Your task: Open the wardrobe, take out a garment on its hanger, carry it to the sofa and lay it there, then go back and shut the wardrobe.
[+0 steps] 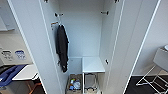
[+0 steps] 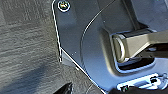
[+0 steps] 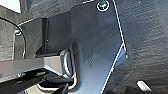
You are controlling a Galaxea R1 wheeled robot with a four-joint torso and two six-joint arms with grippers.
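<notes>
The wardrobe point(image 1: 82, 32) stands right in front of me in the head view, white and narrow, with both doors swung open: the left door point(image 1: 27, 37) and the right door point(image 1: 135, 37). Small black hooks point(image 1: 106, 12) sit on its inner walls. On the left inner wall a black jacket point(image 1: 62, 46) hangs from a hook. A low white shelf point(image 1: 93, 65) takes up the lower right of the inside. Both wrist views look down past the robot's dark plate at grey carpet point(image 2: 25, 50) point(image 3: 145, 37).
A box of small items point(image 1: 74, 83) and a wire frame point(image 1: 90, 81) sit on the wardrobe's bottom. At the left are a white tabletop point(image 1: 25, 72) and a blue upholstered thing point(image 1: 10, 73). A white wire rack point(image 1: 152, 77) stands at the right on dark floor.
</notes>
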